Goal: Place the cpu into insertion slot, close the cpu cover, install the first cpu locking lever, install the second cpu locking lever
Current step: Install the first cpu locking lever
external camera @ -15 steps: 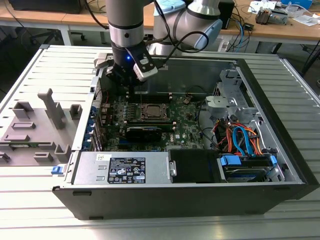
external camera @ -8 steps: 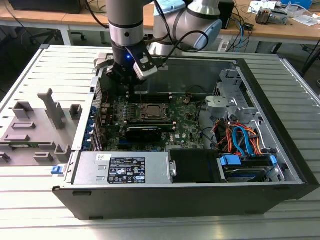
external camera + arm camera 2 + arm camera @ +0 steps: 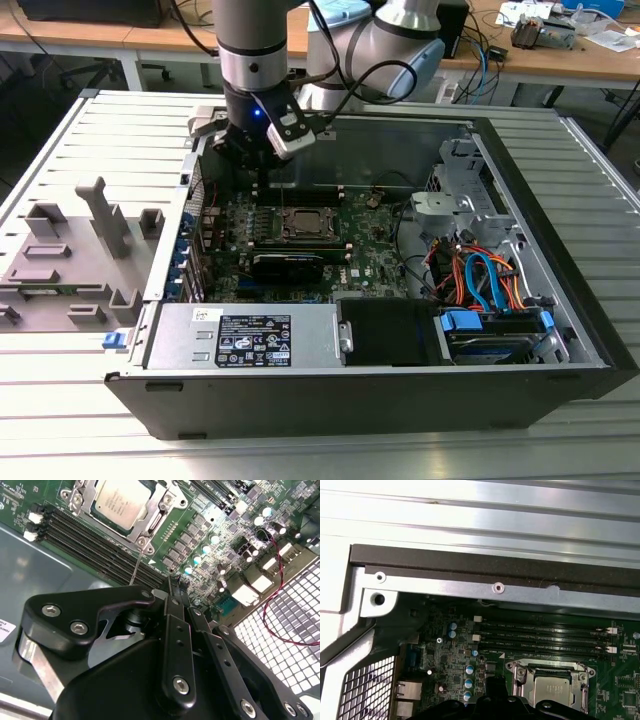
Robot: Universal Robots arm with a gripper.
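An open computer case [image 3: 560, 330] lies on its side on a ribbed metal table [image 3: 60, 150]. Inside, a green motherboard [image 3: 370, 245] faces up. Near its middle is the socket, and the cpu [image 3: 305, 221] sits in it: a small flat square chip with a pale silver-grey metal top.

In the second wrist view the cpu [image 3: 121, 502] shows most clearly. Its top is smooth and matte, with faint print, and it lies flat and level. The cpu cover [image 3: 162, 505], a thin silvery metal frame with an open window in the middle, is down around the chip, its edges bordering the metal top on the visible sides. Screw heads sit at the frame's corners. A thin metal lever [image 3: 135, 570] runs from the socket's edge across the black memory slots [image 3: 95, 542] beside it.

In the first wrist view the cpu [image 3: 551, 689] and cover [image 3: 582, 677] appear again, with the memory slots [image 3: 540, 640] between the socket and the case wall [image 3: 470, 565].

In the exterior view the arm [image 3: 252, 40] reaches down into the case on the far side of the socket, toward that view's left. The gripper [image 3: 262, 160] hangs just above the board, close to the socket but apart from the cpu. In the second wrist view the black fingers [image 3: 175, 597] are nearly together, a narrow gap at most, and hold nothing. Their tips point at the board just beside the memory slots.

A power supply [image 3: 250, 340] and coloured cables [image 3: 480, 280] fill the near part of the case.
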